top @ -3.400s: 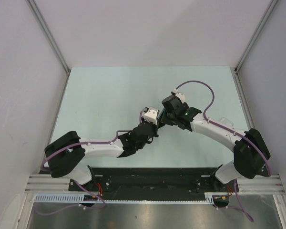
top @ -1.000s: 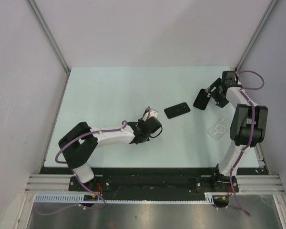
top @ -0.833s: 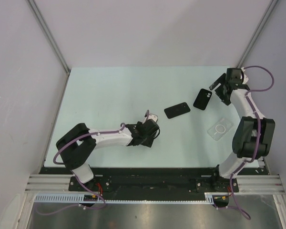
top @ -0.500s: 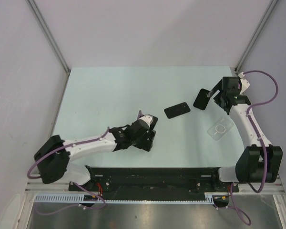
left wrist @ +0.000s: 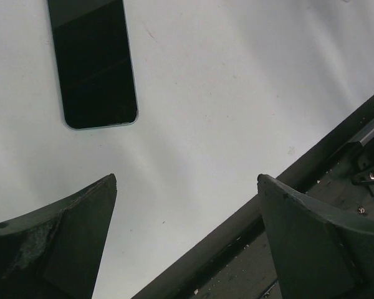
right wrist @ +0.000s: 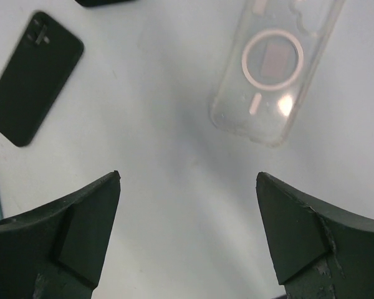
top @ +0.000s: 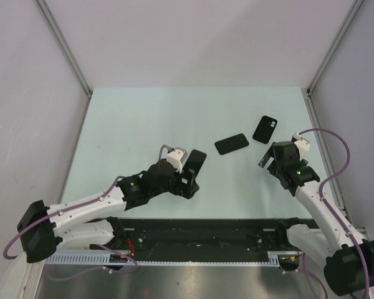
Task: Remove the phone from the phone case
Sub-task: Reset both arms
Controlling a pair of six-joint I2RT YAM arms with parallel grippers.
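Noted black base rail along the near edge of the counter, with both arms reaching out over it.

Found left hand just beyond the rail, left of centre. Fingers spread wide, nothing between them but bare counter. Recorded phone lying flat just past the left fingertips and apart from them, dark screen up, pale rim showing, bare of any case. In the overhead view, seen partly behind the left hand.

Found right hand on the right side of the counter, at about the same depth. Likewise opened wide, holding nothing. Recorded clear case flat on the counter beyond those fingertips, toward the right of the wrist view. Ring marking visible through its back, nothing inside it. Hidden beneath the right arm in the overhead view, and well apart from the phone.

Farther out, logged black slab lying flat between the two hands and beyond them. Logged also a black piece with a camera detail at one corner, near the slab on its far right, not touching it. Unable to tell for either — phone or case. Closed off at the back by grey wall panels.
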